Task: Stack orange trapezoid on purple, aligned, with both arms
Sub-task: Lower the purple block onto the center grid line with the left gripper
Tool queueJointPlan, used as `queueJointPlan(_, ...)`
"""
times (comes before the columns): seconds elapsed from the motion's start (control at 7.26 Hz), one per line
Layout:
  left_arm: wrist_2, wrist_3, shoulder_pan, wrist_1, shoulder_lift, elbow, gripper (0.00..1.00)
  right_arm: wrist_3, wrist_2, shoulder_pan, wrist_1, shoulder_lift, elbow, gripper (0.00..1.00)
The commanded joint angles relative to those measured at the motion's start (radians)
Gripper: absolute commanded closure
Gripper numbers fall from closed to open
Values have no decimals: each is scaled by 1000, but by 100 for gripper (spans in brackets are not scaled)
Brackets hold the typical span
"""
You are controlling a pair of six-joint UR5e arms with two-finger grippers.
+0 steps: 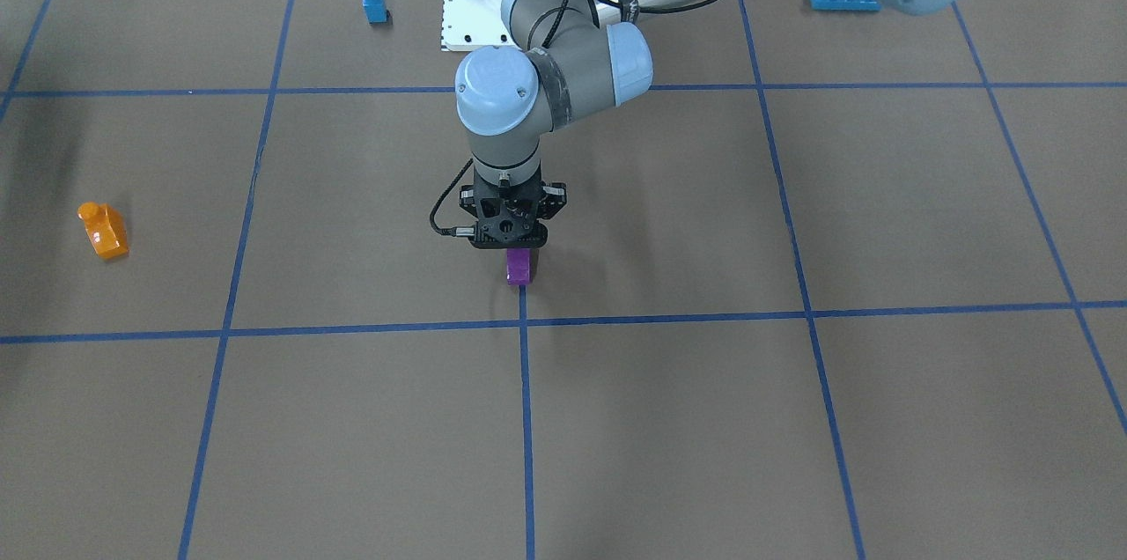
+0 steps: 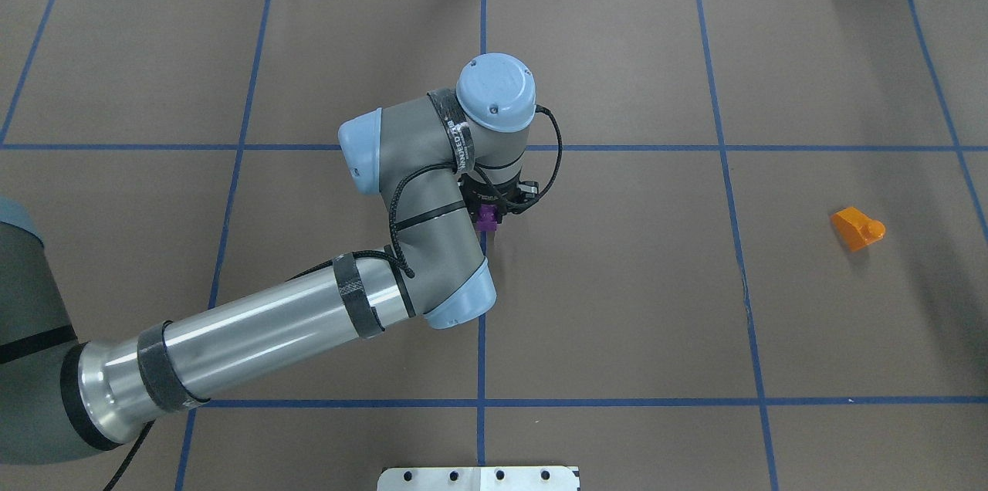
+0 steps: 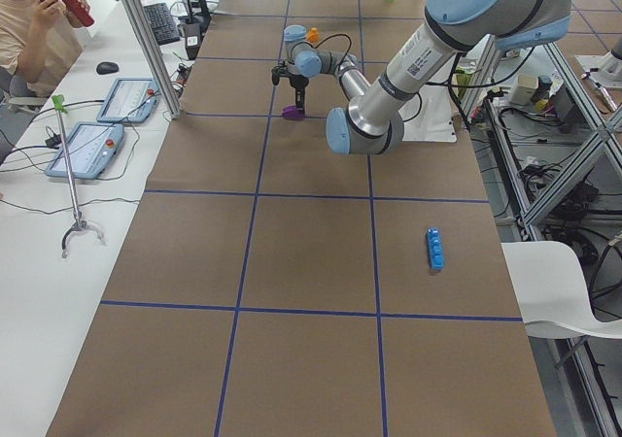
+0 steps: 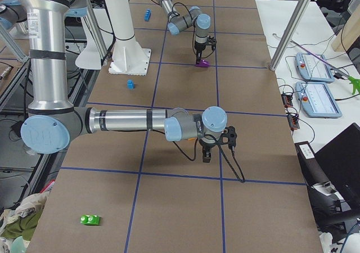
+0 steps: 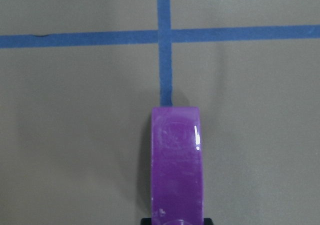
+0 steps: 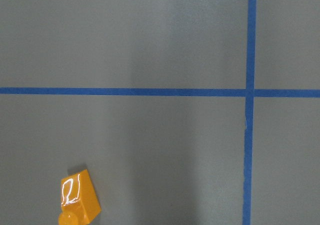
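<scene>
Finding: left hand [image 1: 519,254] at purple [image 1: 519,269]; grip closed on it.
Advice: right hand [image 4: 206,155], empty, though whether open or closed cannot be told, should square over orange [image 6: 79,201] before closing.

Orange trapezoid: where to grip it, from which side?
Come from above and clamp the orange trapezoid across its two flat parallel sides. It seems to sit stud-up, and one end is a slope, so an end-to-end grip would likely slip.

Bare table [image 2: 849,321] surrounds the orange trapezoid [image 2: 857,228] on every side; a gripper can pass above it and along any flank. The left gripper [image 1: 516,246] and its wrist stand directly over the purple [image 1: 519,268], closing vertical access there.
</scene>
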Motion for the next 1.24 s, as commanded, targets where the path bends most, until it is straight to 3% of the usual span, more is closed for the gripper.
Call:
queueJointPlan(0.0, -1, 0, -1, 0, 0, 2, 100, 0, 0, -2, 0, 0, -2, 0)
queueJointPlan(0.14, -3, 0, -1, 0, 0, 1, 90, 0, -2, -3, 0, 0, -2, 0)
queueJointPlan(0.41, -3, 0, -1, 0, 0, 0, 58, 0, -2, -3, 0, 0, -2, 0)
queueJointPlan(0.55, -3, 0, 0, -24, 2, 2, 8, 0, -2, -3, 0, 0, -2, 0)
queueJointPlan(0.69, -1, -15, 0, -35, 5, 2, 0, 0, -2, -3, 0, 0, -2, 0)
queueJointPlan(1.1, -1, -18, -7, -29, 3, -7, 0, 2, -3, -3, 2, 0, 4, 0)
